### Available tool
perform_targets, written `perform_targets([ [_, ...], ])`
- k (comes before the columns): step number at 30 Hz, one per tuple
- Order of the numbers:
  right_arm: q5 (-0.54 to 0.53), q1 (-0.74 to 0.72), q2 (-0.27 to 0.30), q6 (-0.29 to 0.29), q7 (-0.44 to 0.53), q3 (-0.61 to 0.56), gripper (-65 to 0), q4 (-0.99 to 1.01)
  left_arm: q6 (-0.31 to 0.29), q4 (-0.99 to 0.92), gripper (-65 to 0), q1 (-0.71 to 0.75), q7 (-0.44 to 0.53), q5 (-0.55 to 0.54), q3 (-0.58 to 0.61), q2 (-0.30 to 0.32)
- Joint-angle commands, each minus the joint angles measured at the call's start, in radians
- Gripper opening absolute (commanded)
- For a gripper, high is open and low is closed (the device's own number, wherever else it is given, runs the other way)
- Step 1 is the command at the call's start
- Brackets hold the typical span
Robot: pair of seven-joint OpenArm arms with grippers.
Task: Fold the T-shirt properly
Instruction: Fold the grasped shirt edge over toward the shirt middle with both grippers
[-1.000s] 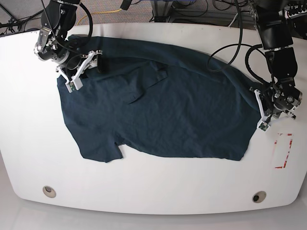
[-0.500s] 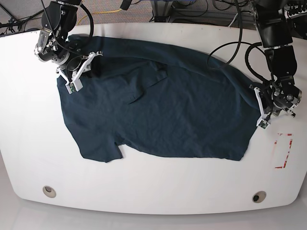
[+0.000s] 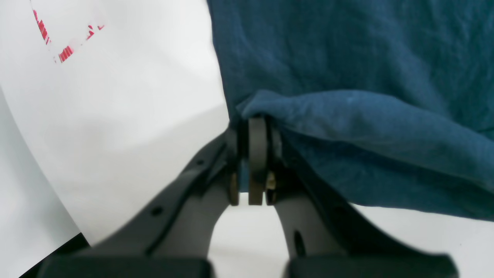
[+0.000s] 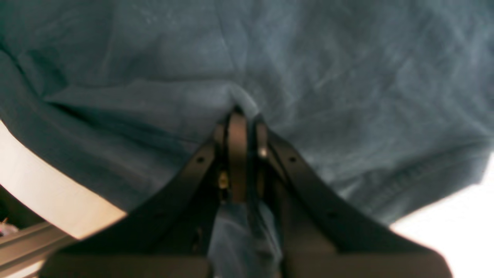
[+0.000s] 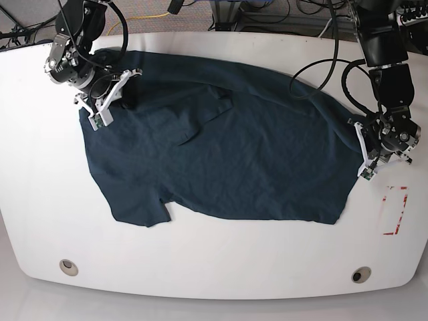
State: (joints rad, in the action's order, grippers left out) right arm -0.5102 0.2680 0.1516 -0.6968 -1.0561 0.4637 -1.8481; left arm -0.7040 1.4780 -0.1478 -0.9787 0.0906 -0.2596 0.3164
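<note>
Base view: T-shirt (image 5: 221,144) spread dark across the middle of the white table (image 5: 214,257), bunched at upper left and at right edge; right gripper (image 5: 107,101) at upper left on the cloth, left gripper (image 5: 364,157) at right edge, jaw gaps too small to judge here; red markings (image 5: 394,210) at lower right. Left wrist view: jaws pressed together, pinching a raised fold of shirt edge (image 3: 347,112). Right wrist view: jaws closed on a peaked fold at frame centre (image 4: 239,96), fabric also hanging between the fingers (image 4: 235,146).
</note>
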Motion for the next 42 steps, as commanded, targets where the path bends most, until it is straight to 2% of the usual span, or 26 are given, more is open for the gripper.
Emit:
perform_targets([
  [1, -0.015, -0.005, 0.012, -0.001, 0.018, 0.046, -65.0, -0.035, 0.006, 0.016, -63.9, -0.022, 0.007, 0.001, -0.005, 0.014],
  [10, -0.015, -0.026, 0.019, -0.001, 0.018, 0.105, -65.0, -0.034, 0.006, 0.016, -63.9, -0.025, 0.008, 0.001, -0.005, 0.014],
  [14, -0.009, -0.051, 0.042, -0.001, 0.018, 0.105, -65.0, 0.008, 0.006, 0.014, -63.9, -0.025, 0.010, 0.001, -0.005, 0.014],
  [27, -0.006, -0.169, 0.113, -0.001, 0.023, 0.103, -65.0, 0.186, 0.006, -0.110, -63.9, -0.040, 0.096, -0.001, -0.004, 0.019],
  [34, -0.005, -0.206, 0.124, -0.001, 0.023, 0.102, -65.0, 0.222, 0.006, -0.139, -63.9, -0.043, 0.149, 0.001, -0.004, 0.017],
  [37, -0.005, -0.206, 0.150, -0.001, 0.023, 0.103, -58.7, 0.244, 0.006, -0.162, -63.7, -0.048, 0.151, 0.001, -0.004, 0.017],
  [39, -0.003, -0.206, 0.161, -0.001, 0.024, 0.105, -50.1, 0.259, 0.006, -0.184, -61.7, -0.078, 0.151, -0.001, -0.004, 0.017],
  [42, -0.003, -0.204, 0.176, -0.001, 0.043, 0.105, -38.0, 0.259, 0.006, -0.227, -50.4, -0.120, 0.151, -0.004, -0.007, 0.019],
])
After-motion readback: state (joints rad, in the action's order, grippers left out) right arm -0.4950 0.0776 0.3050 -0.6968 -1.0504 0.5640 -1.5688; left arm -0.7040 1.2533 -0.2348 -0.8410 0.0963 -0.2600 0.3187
